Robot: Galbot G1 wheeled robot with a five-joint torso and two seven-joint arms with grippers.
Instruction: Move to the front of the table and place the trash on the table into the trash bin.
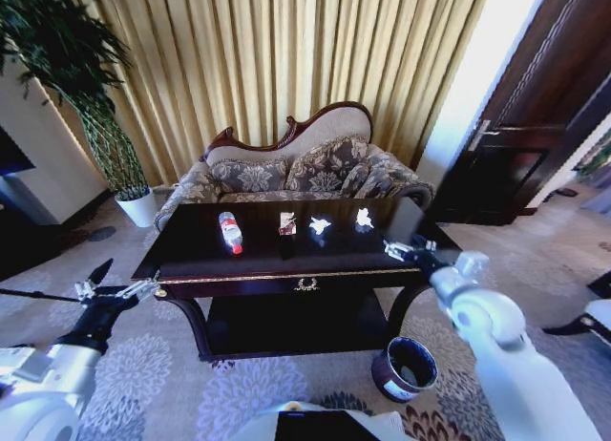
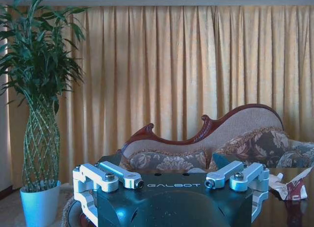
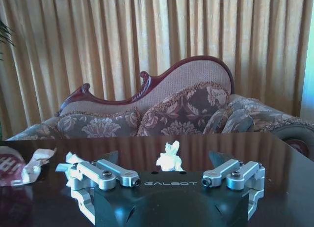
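The dark-brown surface [image 1: 191, 255] is seen directly ahead, with four trash items lined up across its top. The right hand [image 1: 402, 250] is held over the surface's right front corner, its fingers spread wide and nothing between them. Just beyond this hand a crumpled white paper [image 3: 170, 157] lies on the surface; a second crumpled paper [image 1: 320, 226] and a brownish-white wrapper [image 1: 287, 223] lie farther toward the other hand, then a clear plastic bottle [image 1: 230, 231] with a red cap, lying on its side. The left hand [image 1: 113, 290] is held off the surface's left front corner, clear of it, fingers likewise spread wide and empty. The trash bin [image 1: 405, 369] stands on the carpet below the right hand, beside the surface's right front leg.
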